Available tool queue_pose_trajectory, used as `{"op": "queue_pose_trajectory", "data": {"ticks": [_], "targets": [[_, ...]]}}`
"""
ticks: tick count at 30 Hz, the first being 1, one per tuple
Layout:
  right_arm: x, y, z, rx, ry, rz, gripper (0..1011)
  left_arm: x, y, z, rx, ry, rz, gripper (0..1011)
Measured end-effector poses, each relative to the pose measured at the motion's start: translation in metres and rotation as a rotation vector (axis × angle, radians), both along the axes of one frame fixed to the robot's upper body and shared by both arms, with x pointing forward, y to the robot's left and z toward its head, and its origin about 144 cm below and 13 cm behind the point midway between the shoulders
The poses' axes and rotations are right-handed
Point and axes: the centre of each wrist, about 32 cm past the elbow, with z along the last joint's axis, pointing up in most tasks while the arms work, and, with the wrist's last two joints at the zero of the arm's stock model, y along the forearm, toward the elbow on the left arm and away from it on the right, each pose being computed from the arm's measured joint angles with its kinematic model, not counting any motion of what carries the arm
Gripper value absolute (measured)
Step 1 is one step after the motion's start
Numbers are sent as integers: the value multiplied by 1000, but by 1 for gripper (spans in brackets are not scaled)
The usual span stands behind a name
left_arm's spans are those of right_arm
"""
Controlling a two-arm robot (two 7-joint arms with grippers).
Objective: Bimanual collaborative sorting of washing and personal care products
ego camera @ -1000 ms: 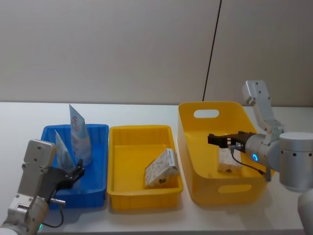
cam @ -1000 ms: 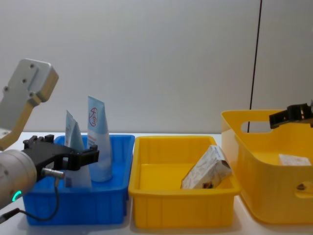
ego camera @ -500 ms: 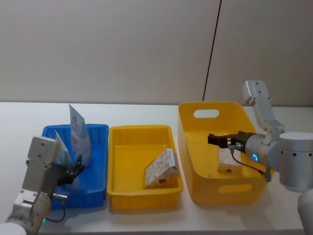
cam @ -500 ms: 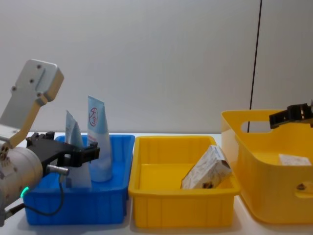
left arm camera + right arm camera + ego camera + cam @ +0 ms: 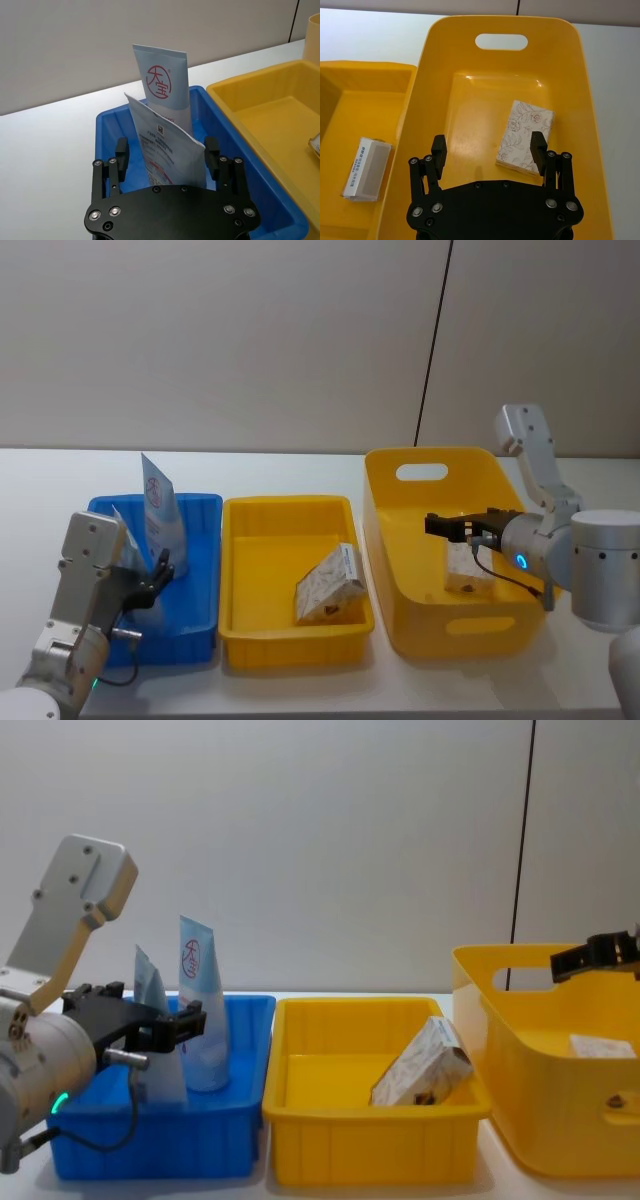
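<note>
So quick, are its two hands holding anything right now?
Left hand: open, straddling the nearer tube in the blue bin.
Right hand: open, empty, above the patterned box in the big yellow bin.

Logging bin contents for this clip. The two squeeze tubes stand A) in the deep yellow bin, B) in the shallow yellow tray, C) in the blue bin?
C: the taller tube and the nearer tube both stand upright in the blue bin, the nearer one between the open fingers of the left gripper.
</note>
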Motion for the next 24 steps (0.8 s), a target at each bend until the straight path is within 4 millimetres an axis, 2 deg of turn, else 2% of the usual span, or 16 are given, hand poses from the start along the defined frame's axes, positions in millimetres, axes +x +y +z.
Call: {"op": "queue_pose_trajectory", "data": {"ticks": [5,6,11,13,16,20,21,24], "targets": [[0,0,0,0,0,0,1003,1,0,0,0,-2,-1,793],[0,0,0,0,0,0,1004,1,-1,0,0,-3,-2,734],[0,0,0,0,0,0,1003,1,-1,0,0,-3,-2,577],[0,0,0,0,0,0,1004,2,-1,0,0,-4,-2,563],[0,0,0,0,0,0,1003,2,-1,0,0,-4,-3,414],[0,0,0,0,0,0,1003,2,-1,0,0,-5,-3,313],[0,0,0,0,0,0,1003,2,-1,0,0,-5,-4,261],[0,0,0,0,0,0,1003,2,-1,0,0,-5,-4,241]]}}
